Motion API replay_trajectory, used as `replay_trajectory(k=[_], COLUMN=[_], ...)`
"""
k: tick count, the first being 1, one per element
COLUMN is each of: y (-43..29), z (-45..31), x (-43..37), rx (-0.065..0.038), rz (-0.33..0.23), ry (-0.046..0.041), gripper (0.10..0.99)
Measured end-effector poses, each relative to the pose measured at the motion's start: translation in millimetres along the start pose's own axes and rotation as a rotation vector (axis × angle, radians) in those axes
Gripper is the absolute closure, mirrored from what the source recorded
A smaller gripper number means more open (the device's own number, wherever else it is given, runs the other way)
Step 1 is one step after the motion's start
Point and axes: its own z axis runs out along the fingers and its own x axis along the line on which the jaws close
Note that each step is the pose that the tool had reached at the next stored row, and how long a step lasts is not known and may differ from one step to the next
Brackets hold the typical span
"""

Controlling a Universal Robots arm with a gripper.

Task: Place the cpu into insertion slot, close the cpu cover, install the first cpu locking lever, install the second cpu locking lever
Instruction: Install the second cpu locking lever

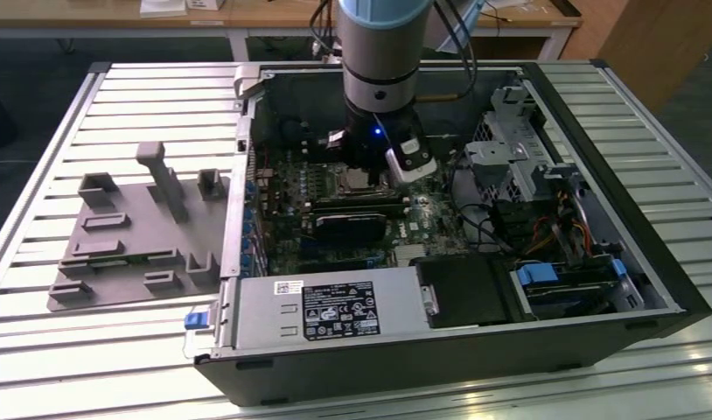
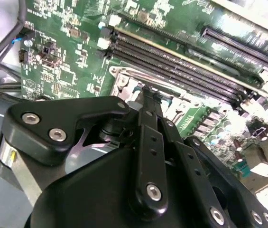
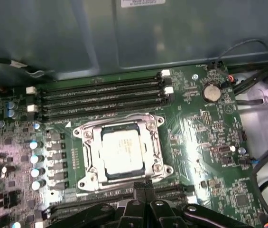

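Gripper (image 3: 141, 190) just beside covered cpu (image 3: 123, 151)

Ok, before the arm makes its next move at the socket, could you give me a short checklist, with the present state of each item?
1. The cpu is seated in the insertion slot: ok, it lies flat and square inside it.
2. The cpu cover is down: ok, its frame lies around the chip.
3. Both locking levers are latched: cannot tell.
4. The gripper holds nothing: ok, it is shut and empty at the socket's edge.
5. The cables are away from the socket: ok, they lie at the board's edge.
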Motion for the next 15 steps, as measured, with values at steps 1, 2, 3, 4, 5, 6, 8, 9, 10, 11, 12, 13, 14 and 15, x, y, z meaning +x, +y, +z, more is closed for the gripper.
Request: replay_trajectory(k=[1, 2, 3, 4, 5, 6, 8, 9, 10, 11, 12, 13, 14, 15], y=[3.1, 6.1, 8.8, 11.4, 13.7, 16.0, 20.4, 22.8, 25.3, 27.7, 30.0, 31.9, 33.6, 34.8], z=[0.7, 1.4, 1.9, 2.5, 3.0, 3.5, 4.4, 5.0, 5.4, 6.0, 6.4, 6.9, 7.2, 7.4], x=[0.4, 1.0, 1.5, 1.9, 2.3, 2.7, 3.5, 4.0, 4.4, 4.8, 5.2, 5.6, 5.9, 6.1], rx=[0.008, 0.017, 0.028, 0.039, 0.049, 0.058, 0.073, 0.079, 0.085, 0.090, 0.094, 0.096, 0.098, 0.100], rz=[-0.001, -0.001, -0.002, -0.003, -0.004, -0.005, -0.006, -0.007, -0.007, -0.008, -0.008, -0.008, -0.008, -0.008], ry=[-0.0013, -0.0028, -0.0045, -0.0063, -0.0078, -0.0092, -0.0116, -0.0127, -0.0137, -0.0145, -0.0150, -0.0155, -0.0157, -0.0160], gripper=[0.984, 0.984, 0.984, 0.984, 0.984, 0.984, 0.984, 0.984, 0.984, 0.984, 0.984, 0.984, 0.984, 0.984])
